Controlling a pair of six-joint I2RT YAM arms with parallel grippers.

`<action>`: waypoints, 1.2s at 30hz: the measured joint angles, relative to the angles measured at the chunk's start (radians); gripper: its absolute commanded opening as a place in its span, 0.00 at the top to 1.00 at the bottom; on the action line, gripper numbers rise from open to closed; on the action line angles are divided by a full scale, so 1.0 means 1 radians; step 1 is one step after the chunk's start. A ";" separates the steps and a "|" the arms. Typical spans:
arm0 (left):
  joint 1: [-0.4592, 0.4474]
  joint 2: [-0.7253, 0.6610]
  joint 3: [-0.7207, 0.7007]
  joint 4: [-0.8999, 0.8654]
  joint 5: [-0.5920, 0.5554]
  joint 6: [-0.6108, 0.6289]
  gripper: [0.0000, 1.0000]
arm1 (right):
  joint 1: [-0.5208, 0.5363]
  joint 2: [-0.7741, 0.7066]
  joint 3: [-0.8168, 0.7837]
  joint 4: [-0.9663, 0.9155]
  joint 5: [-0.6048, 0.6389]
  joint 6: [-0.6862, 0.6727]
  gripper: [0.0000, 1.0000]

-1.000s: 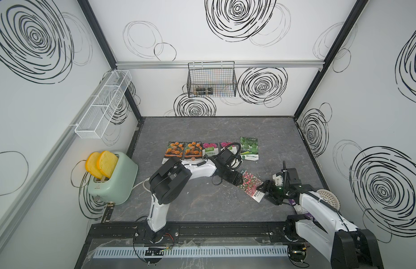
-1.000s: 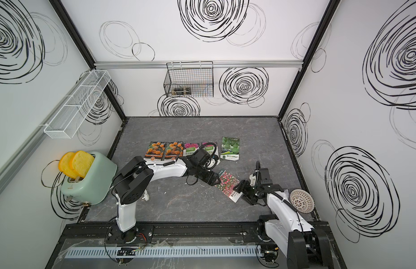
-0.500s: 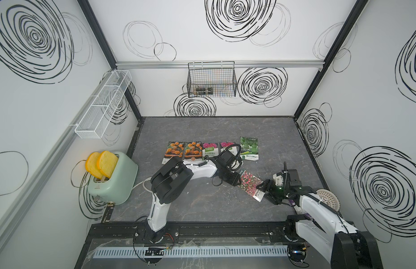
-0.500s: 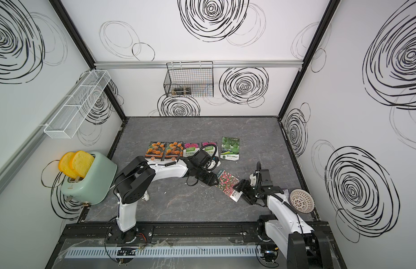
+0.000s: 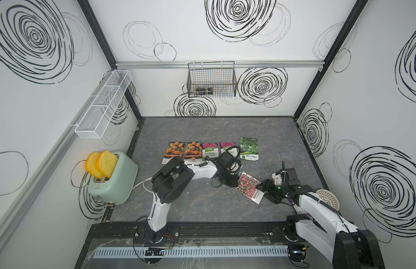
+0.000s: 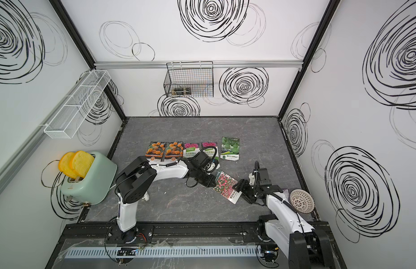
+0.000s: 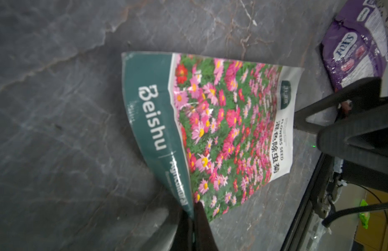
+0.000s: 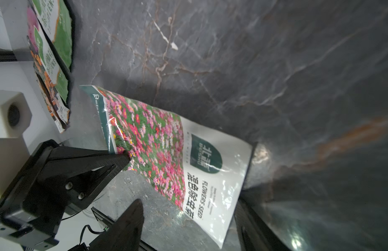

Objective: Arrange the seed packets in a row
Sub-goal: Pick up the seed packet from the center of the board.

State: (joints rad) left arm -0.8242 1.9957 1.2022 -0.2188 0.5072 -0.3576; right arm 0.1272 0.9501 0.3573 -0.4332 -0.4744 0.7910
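Five seed packets lie in a row at mid table: two orange-flower ones [image 5: 175, 151] [image 5: 193, 151], two green-white ones with pink flowers [image 5: 210, 151] [image 5: 225, 146] and a green-fruit one [image 5: 249, 148]. The red-pink flower-field packet [image 5: 249, 189] [image 6: 225, 186] lies slanted nearer the front, between both arms. My left gripper [image 5: 236, 182] [image 7: 194, 208] is shut on its dark green edge, which curls up off the table [image 7: 228, 130]. My right gripper [image 5: 264, 189] [image 8: 188, 217] stands open around the packet's white end [image 8: 210, 184], its fingers [image 8: 132, 217] apart on either side.
A purple snack pouch [image 7: 358, 43] and a white perforated bowl [image 5: 328, 200] sit at the right edge behind the right arm. A mint toaster [image 5: 111, 179] stands at the left. A black wire basket [image 5: 211, 81] and a white rack [image 5: 102, 107] hang on the walls.
My left gripper has gone from open to shut on the flower-field packet's edge, and that edge has lifted a little. The right arm has hardly moved.
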 measured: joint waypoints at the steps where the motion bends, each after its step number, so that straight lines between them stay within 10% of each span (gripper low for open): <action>1: 0.003 -0.011 -0.001 -0.003 0.006 -0.011 1.00 | 0.004 0.000 0.027 -0.021 0.008 -0.006 0.31; 14: 0.114 -0.424 -0.144 0.188 0.073 -0.370 1.00 | 0.031 0.019 0.417 -0.068 0.025 -0.032 0.31; 36: 0.182 -0.637 -0.364 0.462 -0.135 -0.740 1.00 | 0.058 0.045 0.451 0.183 -0.129 0.102 0.31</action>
State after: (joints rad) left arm -0.6422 1.3582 0.8387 0.2428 0.3725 -1.0981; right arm 0.1856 0.9951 0.8085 -0.2504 -0.6033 0.8928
